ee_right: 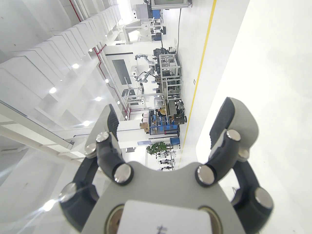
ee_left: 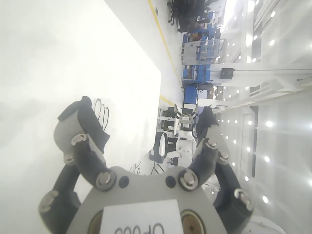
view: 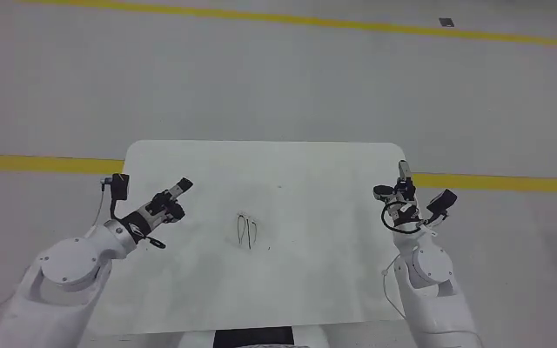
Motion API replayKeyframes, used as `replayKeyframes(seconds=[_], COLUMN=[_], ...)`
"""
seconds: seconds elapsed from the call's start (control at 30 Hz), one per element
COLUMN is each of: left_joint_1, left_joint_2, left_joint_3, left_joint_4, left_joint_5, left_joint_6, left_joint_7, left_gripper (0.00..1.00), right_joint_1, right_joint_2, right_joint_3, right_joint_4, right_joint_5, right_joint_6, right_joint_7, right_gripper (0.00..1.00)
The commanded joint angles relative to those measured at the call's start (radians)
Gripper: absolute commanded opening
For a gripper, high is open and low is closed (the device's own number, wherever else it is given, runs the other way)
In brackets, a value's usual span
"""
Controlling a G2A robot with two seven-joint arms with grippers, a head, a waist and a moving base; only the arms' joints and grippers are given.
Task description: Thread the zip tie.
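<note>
In the top view, the zip tie (view: 248,231) lies as thin dark loops near the middle of the white worktop (view: 331,261). The left end effector (view: 180,189) is over the worktop's left part, well apart from the loops, and the right end effector (view: 402,172) is at its right edge.

In the left wrist view, the left end effector (ee_left: 146,108) is spread wide and holds nothing, with the zip tie (ee_left: 102,113) beyond one fingertip.

In the right wrist view, the right end effector (ee_right: 168,115) is also wide open and empty.
</note>
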State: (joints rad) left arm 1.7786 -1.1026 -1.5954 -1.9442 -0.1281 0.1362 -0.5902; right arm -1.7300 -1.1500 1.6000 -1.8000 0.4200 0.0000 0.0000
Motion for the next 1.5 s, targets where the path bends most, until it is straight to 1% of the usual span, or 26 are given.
replayKeyframes(seconds=[0.0,0.13,0.17,0.23,0.27,0.3,0.37,0.4,0.43,0.47,0.5,0.9,0.93,0.97,1.0,1.03,1.07,1.17,1.2,1.23,1.3,1.47], left_joint_1=[0.0,-0.003,-0.007,-0.016,-0.021,-0.031,-0.042,-0.05,-0.057,-0.06,-0.061,-0.062,-0.066,-0.081,-0.097,-0.113,-0.14,-0.197,-0.225,-0.244,-0.278,-0.278], left_joint_2=[0.0,0.0,0.002,0.003,0.006,0.009,0.013,0.016,0.018,0.021,0.022,0.023,0.025,0.03,0.032,0.035,0.037,0.038,0.037,0.037,0.035,0.035], left_joint_3=[0.0,0.0,0.008,0.022,0.027,0.036,0.054,0.065,0.073,0.082,0.088,0.089,0.096,0.129,0.146,0.168,0.196,0.266,0.296,0.315,0.352,0.352], left_joint_4=[0.0,-0.005,-0.01,-0.018,-0.022,-0.032,-0.041,-0.047,-0.057,-0.069,-0.076,-0.077,-0.09,-0.096,-0.092,-0.083,-0.071,-0.048,-0.035,-0.024,-0.002,-0.002], left_joint_5=[-0.001,0.009,0.043,0.035,0.048,0.088,0.118,0.153,0.184,0.208,0.213,0.214,0.24,0.323,0.358,0.394,0.443,0.52,0.553,0.572,0.616,0.616], left_joint_6=[0.0,-0.005,-0.014,-0.01,0.001,0.015,0.041,0.076,0.093,0.1,0.105,0.108,0.098,0.09,0.096,0.109,0.132,0.165,0.181,0.199,0.204,0.204], left_joint_7=[0.001,0.001,-0.008,-0.034,-0.059,-0.087,-0.126,-0.148,-0.16,-0.176,-0.197,-0.204,-0.216,-0.267,-0.287,-0.315,-0.343,-0.395,-0.415,-0.422,-0.437,-0.437], left_gripper=[1.0,1.0,1.0,1.0,1.0,1.0,1.0,1.0,1.0,1.0,1.0,1.0,1.0,1.0,1.0,1.0,1.0,1.0,1.0,1.0,1.0,1.0], right_joint_1=[0.0,0.0,0.0,0.0,0.0,0.0,0.0,0.0,0.0,0.0,0.0,0.0,0.0,0.0,0.0,0.0,0.0,0.0,0.0,0.0,0.0,0.0], right_joint_2=[0.0,0.0,0.0,0.0,0.0,0.0,0.0,0.0,0.0,0.0,0.0,0.0,0.0,0.0,0.0,0.0,0.0,0.0,0.0,0.0,0.0,0.0], right_joint_3=[0.0,0.0,0.0,0.0,0.0,0.0,0.0,0.0,0.0,0.0,0.0,0.0,0.0,0.0,0.0,0.0,0.0,0.0,0.0,0.0,0.0,0.0], right_joint_4=[0.0,0.0,0.0,0.0,0.0,0.0,0.0,0.0,0.0,0.0,0.0,0.0,0.0,0.0,0.0,0.0,0.0,0.0,0.0,0.0,0.0,0.0], right_joint_5=[0.0,0.0,0.0,0.0,0.0,0.0,0.0,0.0,0.0,0.0,0.0,0.0,0.0,0.0,0.0,0.0,0.0,0.0,0.0,0.0,0.0,0.0], right_joint_6=[0.0,0.0,0.0,0.0,0.0,0.0,0.0,0.0,0.0,0.0,0.0,0.0,0.0,0.0,0.0,0.0,0.0,0.0,0.0,0.0,0.0,0.0], right_joint_7=[0.0,0.0,0.0,0.0,0.0,0.0,0.0,0.0,0.0,0.0,0.0,0.0,0.0,0.0,0.0,0.0,0.0,0.0,0.0,0.0,0.0,0.0], right_gripper=[1.0,1.0,1.0,1.0,1.0,1.0,1.0,1.0,1.0,1.0,1.0,1.0,1.0,1.0,1.0,1.0,1.0,1.0,1.0,1.0,1.0,1.0])
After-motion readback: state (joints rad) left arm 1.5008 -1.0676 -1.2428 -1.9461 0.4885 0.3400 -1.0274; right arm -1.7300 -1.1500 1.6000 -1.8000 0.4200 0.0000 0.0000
